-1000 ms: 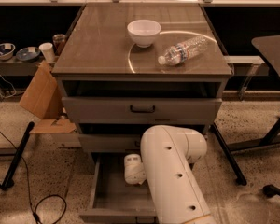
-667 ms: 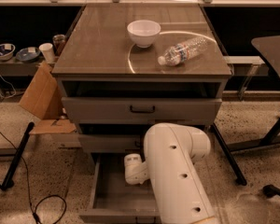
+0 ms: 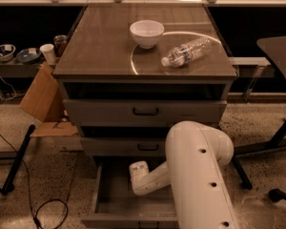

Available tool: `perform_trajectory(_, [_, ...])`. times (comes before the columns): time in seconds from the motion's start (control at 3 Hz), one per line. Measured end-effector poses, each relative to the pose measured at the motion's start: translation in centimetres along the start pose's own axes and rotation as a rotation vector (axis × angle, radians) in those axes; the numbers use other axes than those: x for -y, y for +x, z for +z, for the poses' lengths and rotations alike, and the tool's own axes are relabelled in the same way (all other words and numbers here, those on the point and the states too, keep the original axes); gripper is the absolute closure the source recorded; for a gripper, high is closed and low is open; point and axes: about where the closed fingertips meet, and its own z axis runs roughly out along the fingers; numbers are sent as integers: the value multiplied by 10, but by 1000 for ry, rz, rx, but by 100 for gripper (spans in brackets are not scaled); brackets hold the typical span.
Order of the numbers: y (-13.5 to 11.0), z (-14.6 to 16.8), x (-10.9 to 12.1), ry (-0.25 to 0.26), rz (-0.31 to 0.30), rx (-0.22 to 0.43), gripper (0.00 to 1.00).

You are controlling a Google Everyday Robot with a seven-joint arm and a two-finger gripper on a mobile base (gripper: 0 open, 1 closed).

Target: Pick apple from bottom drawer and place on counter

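Apple not to be made out anywhere; if in the bottom drawer, then hidden by the arm. Drawer pulled wide open at the foot of the cabinet, with flat grey floor showing bare on its left side and right half blocked from sight. Reaching down into it from the right, a slim white forearm ending in a rounded white link over the drawer's middle. Gripper somewhere below or behind that link, inside the drawer, out of sight; clenched or released, impossible to tell. In front of everything, the arm's thick white upper link, covering the right part of the drawer and the right end of the middle drawer.

Above, the top drawer with its black handle, slightly out. On the counter, a white bowl upright near the back, and a plastic water bottle lying on its side just to the right, cap toward the front. Both inside a pale ring mark.

To the left, a leaning sheet of cardboard, cups on a low shelf, and a black cable on the speckled floor.

Compared with a second ago: thick upper link shifted somewhat to the right, rounded end link almost where it was, bowl and bottle unmoved.
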Motion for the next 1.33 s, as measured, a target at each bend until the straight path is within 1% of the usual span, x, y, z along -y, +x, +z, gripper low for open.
perform_trajectory(0.33, [25,-44,-33,1,-51,33,100])
perform_trajectory(0.67, [42,-107,-62,10,-134,118,100])
perform_trajectory(1.0, [43,-172,-78,24,-232,185,100])
perform_trajectory(1.33, [44,-253,-86,35,-241,203,100])
